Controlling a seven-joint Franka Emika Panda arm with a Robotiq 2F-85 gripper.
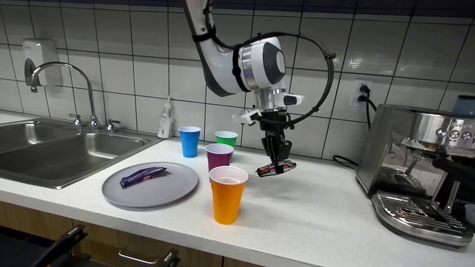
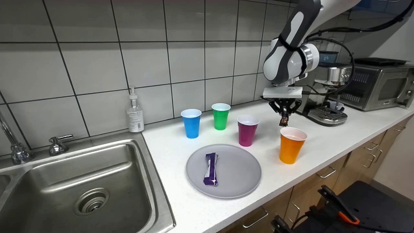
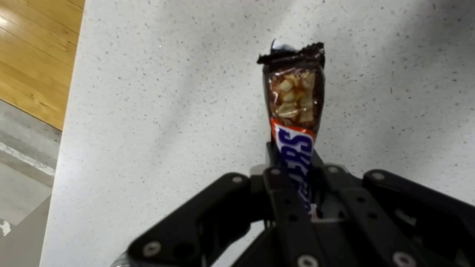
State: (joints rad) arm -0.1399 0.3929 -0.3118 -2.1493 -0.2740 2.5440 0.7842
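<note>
1. The black, jointed end effector [image 1: 277, 167] has its fingers drawn close together, pinching a candy bar [image 3: 295, 100] around its middle and holding it raised above the surface [image 1: 315, 226].
2. The candy bar wears glossy brown film, crinkled, with a jagged crimped end, printed nuts and blue-on-white lettering.
3. White and speckled, the surface has a straight front edge.
4. Smooth tapered cups with pale insides stand upright: an orange cup [image 1: 227, 200], a purple cup [image 2: 247, 133], a green cup [image 2: 221, 118] and a blue cup [image 2: 191, 125].
5. A flat, round, matte grey plate [image 2: 239, 171] carries a slim purple packet [image 2: 211, 170] with creased wrapping.
6. Brushed metal forms the sink [image 2: 157, 194], rounded at its corners; the coffee machine [image 1: 393, 148] is boxy, with polished panels.
</note>
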